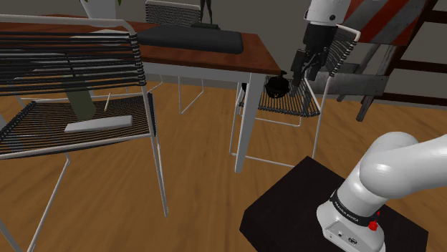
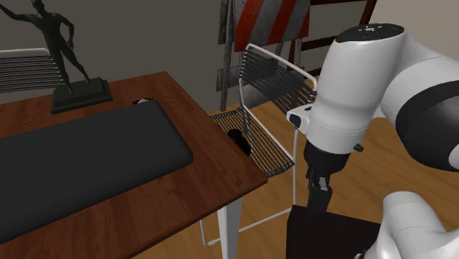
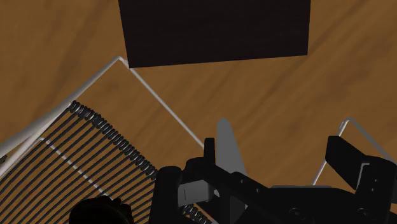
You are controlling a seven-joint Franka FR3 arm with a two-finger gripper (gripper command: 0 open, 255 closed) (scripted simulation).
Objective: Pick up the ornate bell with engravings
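Note:
The bell (image 1: 276,86) is a small dark, rounded thing lying on the wire seat of a white-framed chair (image 1: 301,109), next to the table's corner. It also appears as the bell (image 2: 239,138) in the second exterior view and as the bell (image 3: 98,211) at the seat's edge in the wrist view. My black gripper (image 1: 305,71) hangs just above the seat, beside the bell on the shoulder view's right. Its fingers (image 3: 347,156) stand apart with nothing between them. The gripper (image 3: 278,156) points down at the wooden floor past the chair's rim; the gripper (image 2: 320,193) sits below the white forearm.
A brown table (image 1: 247,43) carries a long dark mat (image 2: 81,158) and a dark figurine (image 2: 70,62). A second wire chair (image 1: 79,122) holds a flat white slab. My black stand (image 1: 301,207) sits on the floor nearby. A red-striped board (image 2: 268,18) leans behind the chair.

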